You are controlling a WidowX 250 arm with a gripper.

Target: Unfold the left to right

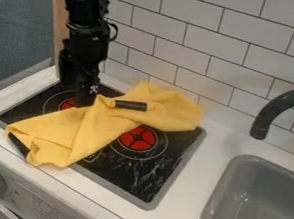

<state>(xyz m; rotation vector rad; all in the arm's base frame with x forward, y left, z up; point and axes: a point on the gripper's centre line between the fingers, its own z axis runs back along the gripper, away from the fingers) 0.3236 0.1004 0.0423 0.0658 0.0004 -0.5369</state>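
The black gripper (86, 98) hangs down at the upper left, over the back left part of the stove, against the left edge of the yellow cloth's middle. The yellow cloth (66, 134) lies crumpled and folded across the stove, from the front left edge to the back right near the tiles. Its middle is narrow and bunched, and its back right part is a raised, rumpled heap. A short dark bar (131, 105) shows on the cloth just right of the gripper; whether it is separate or part of something beneath cannot be told.
The black stove top (143, 174) has red burners, one (138, 138) partly beside the cloth. At the right are a grey sink (259, 206) and a dark faucet (282, 103). White wall tiles (186, 33) stand behind. A dark strip (18, 143) shows at the cloth's front left corner.
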